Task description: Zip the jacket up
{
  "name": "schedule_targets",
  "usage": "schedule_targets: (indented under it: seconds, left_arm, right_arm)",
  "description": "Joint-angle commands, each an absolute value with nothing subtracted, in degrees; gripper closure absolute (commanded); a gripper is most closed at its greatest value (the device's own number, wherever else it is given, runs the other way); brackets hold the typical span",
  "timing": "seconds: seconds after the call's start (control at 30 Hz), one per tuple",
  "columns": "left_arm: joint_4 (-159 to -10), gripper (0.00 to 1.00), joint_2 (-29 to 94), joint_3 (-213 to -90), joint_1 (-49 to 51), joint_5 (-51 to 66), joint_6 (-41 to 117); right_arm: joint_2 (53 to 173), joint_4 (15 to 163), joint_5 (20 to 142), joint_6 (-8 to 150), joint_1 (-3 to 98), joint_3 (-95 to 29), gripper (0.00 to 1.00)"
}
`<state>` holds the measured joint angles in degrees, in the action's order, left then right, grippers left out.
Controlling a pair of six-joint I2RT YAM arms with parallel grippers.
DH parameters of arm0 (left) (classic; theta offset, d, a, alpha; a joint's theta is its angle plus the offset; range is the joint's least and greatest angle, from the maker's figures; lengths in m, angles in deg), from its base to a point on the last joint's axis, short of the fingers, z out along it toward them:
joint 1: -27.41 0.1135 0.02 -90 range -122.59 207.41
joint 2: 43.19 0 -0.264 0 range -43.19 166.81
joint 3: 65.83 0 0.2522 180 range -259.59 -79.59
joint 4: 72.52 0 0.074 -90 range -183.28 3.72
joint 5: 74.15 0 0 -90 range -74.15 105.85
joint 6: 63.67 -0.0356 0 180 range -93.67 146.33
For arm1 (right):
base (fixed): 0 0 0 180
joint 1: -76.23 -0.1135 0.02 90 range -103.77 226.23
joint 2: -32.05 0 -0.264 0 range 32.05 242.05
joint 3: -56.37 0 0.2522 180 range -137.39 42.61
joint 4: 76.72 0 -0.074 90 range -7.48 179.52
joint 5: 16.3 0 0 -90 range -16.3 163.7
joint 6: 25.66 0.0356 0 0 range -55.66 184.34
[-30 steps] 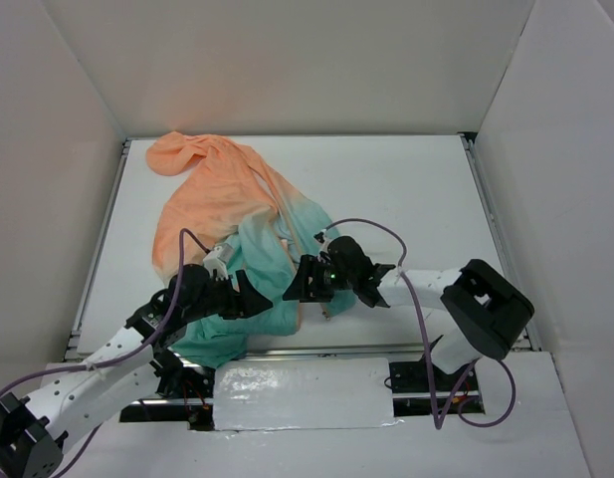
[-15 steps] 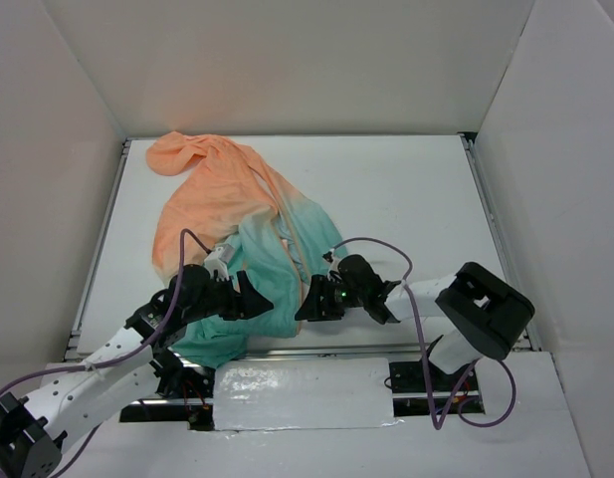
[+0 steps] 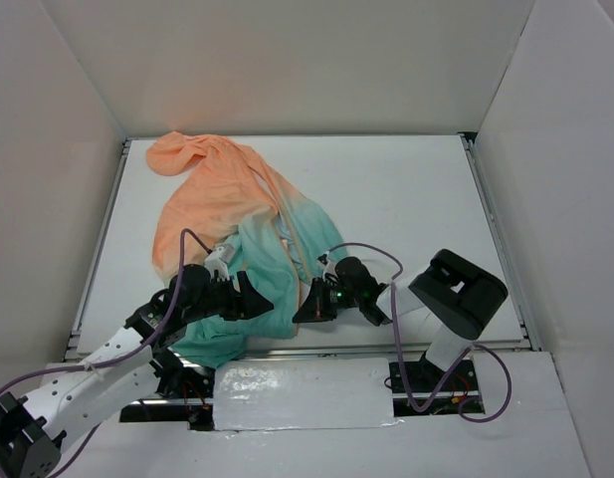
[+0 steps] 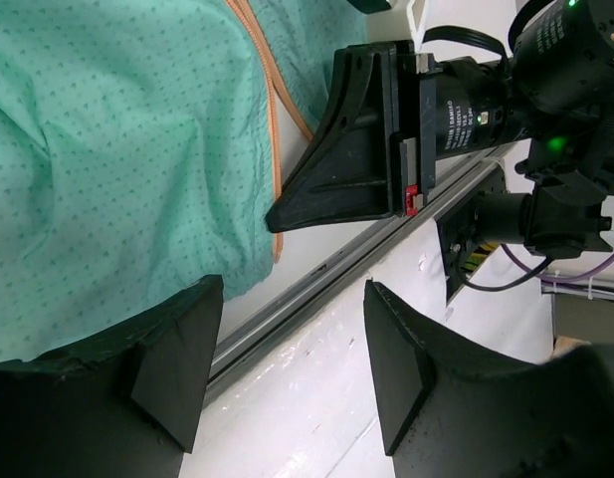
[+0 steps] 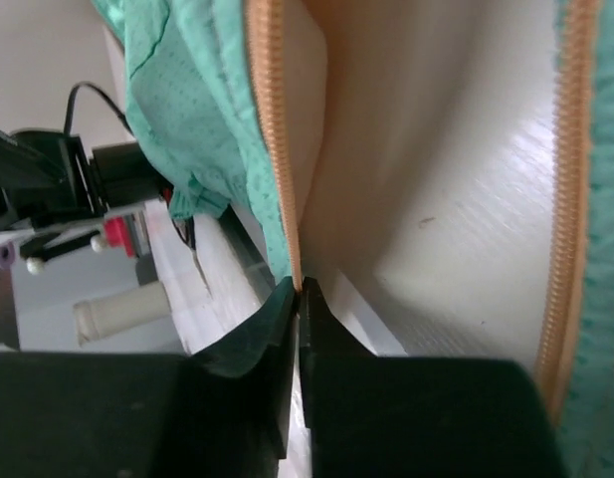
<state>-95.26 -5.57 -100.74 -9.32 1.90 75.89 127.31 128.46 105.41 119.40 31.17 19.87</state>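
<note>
The jacket point(image 3: 222, 204) lies spread on the table, peach-orange at the far end and teal point(image 4: 107, 149) near the arms. Its orange zipper point(image 4: 274, 110) runs down the open front to the hem. My right gripper point(image 3: 299, 311) sits at the hem by the table's near edge. Its jaws are pressed together on the bottom end of the left zipper tape point(image 5: 272, 129), right at the tips point(image 5: 300, 287). The other zipper tape point(image 5: 573, 169) lies apart to the right. My left gripper point(image 4: 292, 289) hovers open just left of the right gripper point(image 4: 356, 149), over the teal hem, with nothing between its fingers.
A metal rail point(image 4: 331, 264) runs along the table's near edge just below both grippers. A white padded block point(image 3: 302, 393) lies in front of it. White walls point(image 3: 68, 149) enclose the table on three sides. The right arm's purple cable point(image 3: 371, 249) loops over the jacket's edge.
The right gripper has moved down toward the near edge to the hem and shut on the zipper's bottom end. The left gripper has stayed put, still open.
</note>
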Motion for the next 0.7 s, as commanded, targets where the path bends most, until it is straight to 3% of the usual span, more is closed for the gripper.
schedule_targets:
  seconds: [0.0, 0.2, 0.47, 0.67]
  left_arm:
    - [-92.44, 0.31, -5.58, -101.92, -9.85, 0.56, 76.5]
    - [-87.08, 0.38, -1.99, -98.93, -12.57, -0.41, 80.29]
    - [-87.16, 0.45, 3.12, -99.1, -22.15, 7.85, 83.01]
    - [-84.98, 0.45, 4.36, -97.44, -23.39, 10.4, 83.72]
  right_arm:
    - [128.02, 136.53, 107.98, 121.99, 30.79, 20.81, 1.0]
    - [124.87, 141.72, 108.16, 126.99, 30.88, 20.37, 1.0]
    - [123.98, 145.77, 107.1, 131.39, 30.88, 19.58, 1.0]
    - [124.86, 149.02, 108.95, 132.27, 30.79, 20.9, 1.0]
